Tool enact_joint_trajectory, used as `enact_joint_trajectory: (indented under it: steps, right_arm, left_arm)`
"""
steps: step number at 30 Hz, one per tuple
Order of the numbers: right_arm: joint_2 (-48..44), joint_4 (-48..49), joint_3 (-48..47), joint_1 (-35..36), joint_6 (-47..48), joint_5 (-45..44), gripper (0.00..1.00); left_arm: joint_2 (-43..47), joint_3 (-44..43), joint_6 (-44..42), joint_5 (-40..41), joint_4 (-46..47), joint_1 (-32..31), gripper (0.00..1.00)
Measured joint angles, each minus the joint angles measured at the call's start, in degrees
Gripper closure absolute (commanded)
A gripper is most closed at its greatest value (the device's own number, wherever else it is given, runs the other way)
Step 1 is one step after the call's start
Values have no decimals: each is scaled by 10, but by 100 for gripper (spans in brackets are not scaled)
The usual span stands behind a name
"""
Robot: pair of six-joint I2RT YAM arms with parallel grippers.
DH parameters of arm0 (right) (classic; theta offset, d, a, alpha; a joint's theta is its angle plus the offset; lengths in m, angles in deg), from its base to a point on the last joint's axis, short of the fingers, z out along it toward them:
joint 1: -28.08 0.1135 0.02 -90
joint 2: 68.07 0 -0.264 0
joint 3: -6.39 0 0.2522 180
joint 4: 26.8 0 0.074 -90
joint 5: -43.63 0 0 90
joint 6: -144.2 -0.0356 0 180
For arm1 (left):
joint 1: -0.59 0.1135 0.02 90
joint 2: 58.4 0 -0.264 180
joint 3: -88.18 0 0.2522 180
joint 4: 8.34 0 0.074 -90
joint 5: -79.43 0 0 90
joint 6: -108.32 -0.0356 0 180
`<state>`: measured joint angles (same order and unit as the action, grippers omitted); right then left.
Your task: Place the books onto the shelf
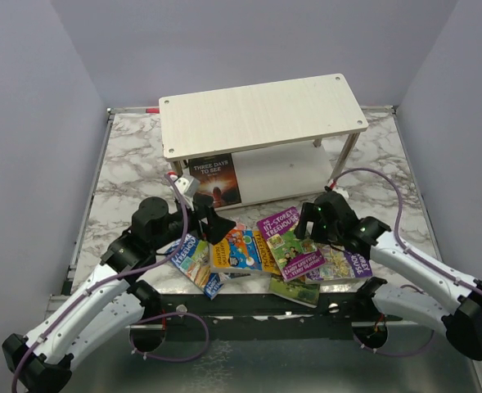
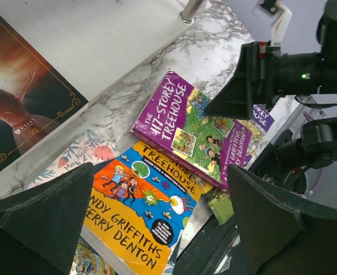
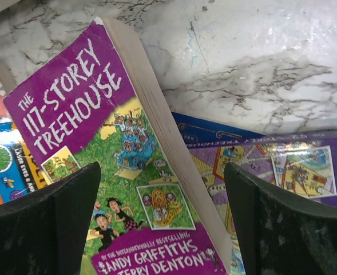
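Picking is in hand: right jaws hang spread over the purple 117-Storey Treehouse [image 3: 82, 114] topping the books [image 1: 239, 250] heaped on the surface [image 1: 134, 155] before the shelf [image 1: 261, 110], left jaws spread too, so next should come a drop and pinch on its edge.

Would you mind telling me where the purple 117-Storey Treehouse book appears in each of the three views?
Top external: the purple book lies right of centre in the pile near the front edge.
Left wrist: the purple book sits centre-right, tilted, just above the orange book.
Right wrist: the purple book fills the left half, its page edge running diagonally.
Shared landmark: the marble tabletop beyond the book in every view.
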<state>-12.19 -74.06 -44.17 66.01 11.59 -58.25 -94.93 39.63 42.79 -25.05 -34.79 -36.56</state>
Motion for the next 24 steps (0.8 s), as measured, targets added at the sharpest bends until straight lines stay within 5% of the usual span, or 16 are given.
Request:
enact_joint_trajectory:
  steps: [13, 24]
  right_arm:
    - [55, 131, 49, -8, 52, 58, 13]
    - [56, 203, 89, -15, 55, 101, 27]
  left_arm:
    - [-37, 0, 13, -43, 1, 0, 1]
    - [-113, -5, 60, -102, 3, -14, 1]
